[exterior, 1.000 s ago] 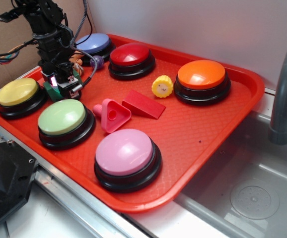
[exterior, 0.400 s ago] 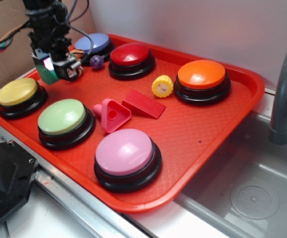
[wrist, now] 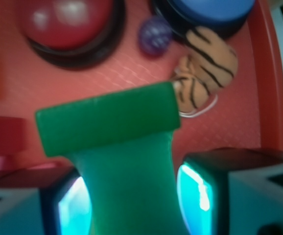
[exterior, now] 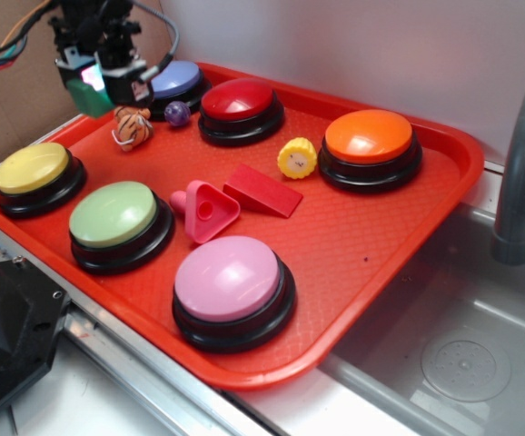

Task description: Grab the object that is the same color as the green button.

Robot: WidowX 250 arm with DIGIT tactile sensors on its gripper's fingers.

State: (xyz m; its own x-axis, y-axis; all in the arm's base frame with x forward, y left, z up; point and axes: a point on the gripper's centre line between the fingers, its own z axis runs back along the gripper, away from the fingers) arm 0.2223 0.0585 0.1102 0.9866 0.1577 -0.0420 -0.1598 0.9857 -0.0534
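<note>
My gripper (exterior: 92,84) hangs above the tray's far left corner, shut on the small dark green block (exterior: 88,96), which is lifted clear of the tray. In the wrist view the green block (wrist: 117,142) fills the middle, clamped between my two fingers (wrist: 202,191). The green button (exterior: 114,215), a pale-green dome on a black base, sits at the tray's front left, well below and in front of the gripper.
On the red tray (exterior: 381,245) are a yellow button (exterior: 32,169), blue button (exterior: 176,80), red button (exterior: 239,102), orange button (exterior: 369,138), pink button (exterior: 229,277), a tiger toy (exterior: 132,126), purple ball (exterior: 178,113), yellow toy (exterior: 297,158), red wedge (exterior: 262,190) and pink triangle (exterior: 208,210). A grey faucet (exterior: 521,163) stands right.
My gripper has risen from the tray with the green block held in it and shifted slightly back. The tiger toy it covered now shows on the tray.
</note>
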